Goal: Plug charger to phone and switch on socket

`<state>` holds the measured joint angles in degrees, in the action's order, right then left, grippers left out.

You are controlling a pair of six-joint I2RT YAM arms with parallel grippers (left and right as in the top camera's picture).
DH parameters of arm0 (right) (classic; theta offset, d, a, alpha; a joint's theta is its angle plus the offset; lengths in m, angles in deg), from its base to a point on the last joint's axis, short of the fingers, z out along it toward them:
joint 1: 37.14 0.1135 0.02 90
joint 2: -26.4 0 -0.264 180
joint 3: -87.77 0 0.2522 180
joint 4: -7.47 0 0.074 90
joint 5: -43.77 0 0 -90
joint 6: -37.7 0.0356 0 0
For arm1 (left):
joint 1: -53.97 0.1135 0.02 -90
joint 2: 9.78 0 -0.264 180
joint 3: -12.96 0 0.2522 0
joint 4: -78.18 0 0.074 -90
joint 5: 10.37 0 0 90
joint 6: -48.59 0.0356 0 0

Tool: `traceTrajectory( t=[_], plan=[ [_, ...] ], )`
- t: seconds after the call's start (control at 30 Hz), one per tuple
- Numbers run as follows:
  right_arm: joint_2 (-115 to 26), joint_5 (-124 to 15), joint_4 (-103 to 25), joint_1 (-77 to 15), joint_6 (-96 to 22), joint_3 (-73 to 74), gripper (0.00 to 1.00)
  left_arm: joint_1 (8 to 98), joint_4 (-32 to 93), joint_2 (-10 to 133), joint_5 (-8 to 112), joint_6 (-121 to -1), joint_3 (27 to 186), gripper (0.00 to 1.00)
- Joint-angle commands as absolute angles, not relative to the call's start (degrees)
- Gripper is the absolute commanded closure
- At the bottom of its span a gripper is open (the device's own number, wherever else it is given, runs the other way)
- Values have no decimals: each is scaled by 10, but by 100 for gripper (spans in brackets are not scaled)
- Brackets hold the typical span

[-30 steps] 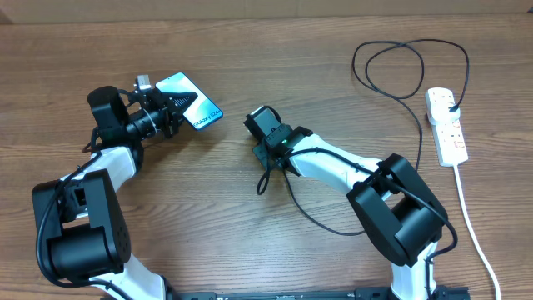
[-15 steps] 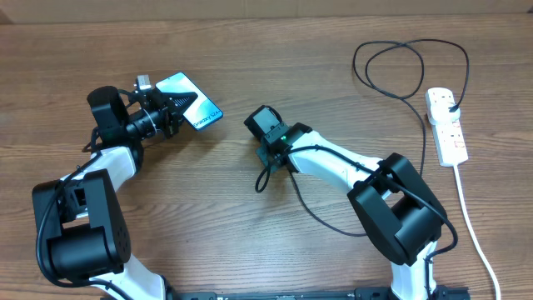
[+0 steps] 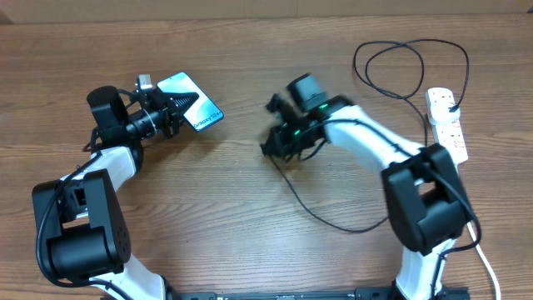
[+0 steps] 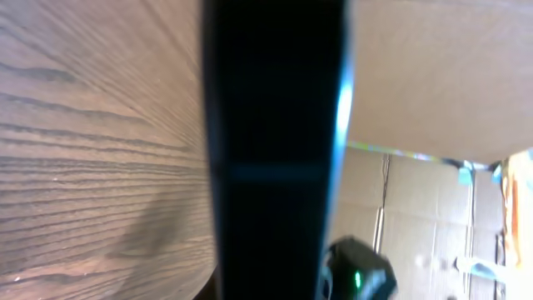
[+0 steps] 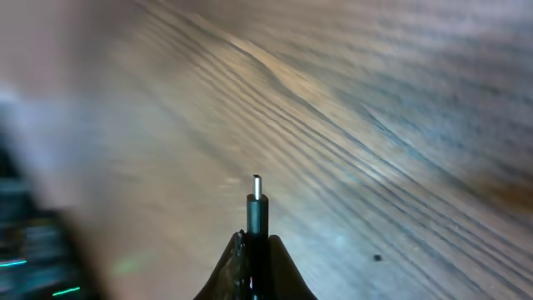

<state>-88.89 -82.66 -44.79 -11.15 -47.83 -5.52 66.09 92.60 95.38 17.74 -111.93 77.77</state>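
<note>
The right gripper (image 5: pixel 254 243) is clamped shut on the charger (image 5: pixel 256 208) connector, its tip poking out over the table (image 3: pixel 250 225). Further out, the left gripper (image 3: pixel 176 107) is closed tight on one end of the phone (image 3: pixel 202 108). The socket (image 3: pixel 446 125) lies far right, well apart.

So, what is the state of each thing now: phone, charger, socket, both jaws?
phone: gripped by the left jaws, nothing plugged in.
charger: tip gripped by the right jaws, free of the phone; plug in the socket.
socket: charger plugged in; on or off, cannot tell.
left jaws: shut on the phone.
right jaws: shut on the charger.
</note>
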Motion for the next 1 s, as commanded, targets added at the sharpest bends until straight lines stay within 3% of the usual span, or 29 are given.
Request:
traceTrajectory(
  t=[0.0,0.3,0.97],
  plan=[
    [-865,-1045,-435,-147,-478,-56,96,663,960,948,129,-1108,786,96],
    [-865,-1223,-339,-158,-428,13,96,626,1000,948,142,-1141,786,95],
    [-865,-1244,-203,-163,-278,35,96,554,1049,948,226,-1184,786,95]
  ],
)
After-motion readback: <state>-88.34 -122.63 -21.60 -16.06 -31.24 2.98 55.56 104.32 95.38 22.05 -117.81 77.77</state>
